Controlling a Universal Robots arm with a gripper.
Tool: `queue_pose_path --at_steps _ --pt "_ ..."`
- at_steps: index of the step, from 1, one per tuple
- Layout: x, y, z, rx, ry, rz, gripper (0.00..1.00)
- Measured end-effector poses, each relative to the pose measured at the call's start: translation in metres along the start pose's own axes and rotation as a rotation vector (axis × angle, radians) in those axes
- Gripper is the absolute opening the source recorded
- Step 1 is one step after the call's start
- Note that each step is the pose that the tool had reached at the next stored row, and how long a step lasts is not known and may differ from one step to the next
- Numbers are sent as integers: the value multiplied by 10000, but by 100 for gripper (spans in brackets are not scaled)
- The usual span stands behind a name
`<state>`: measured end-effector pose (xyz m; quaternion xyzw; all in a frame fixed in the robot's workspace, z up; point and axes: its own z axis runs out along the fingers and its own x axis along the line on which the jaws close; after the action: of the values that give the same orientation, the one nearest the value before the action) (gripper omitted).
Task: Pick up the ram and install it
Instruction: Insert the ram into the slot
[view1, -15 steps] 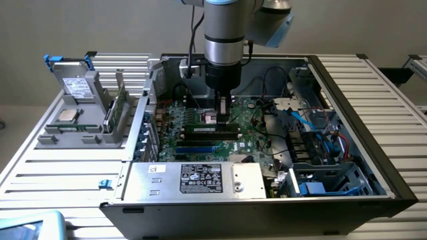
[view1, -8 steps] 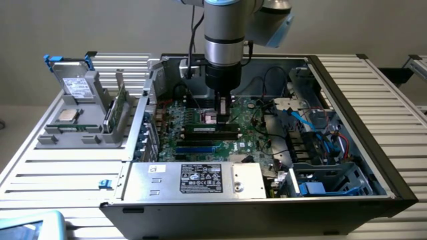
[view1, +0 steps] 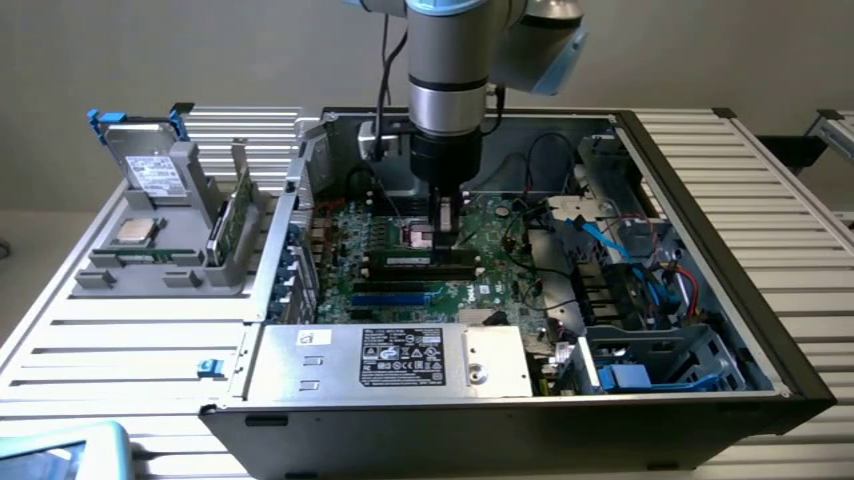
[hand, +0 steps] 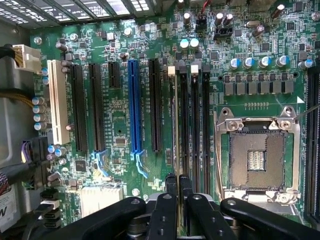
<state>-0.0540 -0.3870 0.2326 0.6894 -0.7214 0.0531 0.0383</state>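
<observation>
Several empty slots (hand: 195, 125) flank the ram (hand: 176, 125) in the pincer (hand: 178, 185).

**A:** What kind of place is this?

**B:** A robotics lab or test workshop. An industrial robot arm (view1: 447, 90) hangs over an open desktop computer case (view1: 467, 430), which lies on a slatted aluminium bench (view1: 761, 170).

**A:** What else shows that?

**B:** A bare green motherboard (hand: 120, 125) with its slots and processor socket exposed, a grey parts fixture (view1: 160, 272) beside the case, and a plain wall (view1: 160, 50) behind.

Matt black plastic hand (hand: 178, 179), glossy green motherboard (hand: 120, 125), shiny metal socket frame (hand: 257, 124)
</observation>
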Motion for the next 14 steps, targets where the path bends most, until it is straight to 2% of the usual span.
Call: queue_pose_path --at_steps 14 --pt "6 15 35 68 -9 8 14"
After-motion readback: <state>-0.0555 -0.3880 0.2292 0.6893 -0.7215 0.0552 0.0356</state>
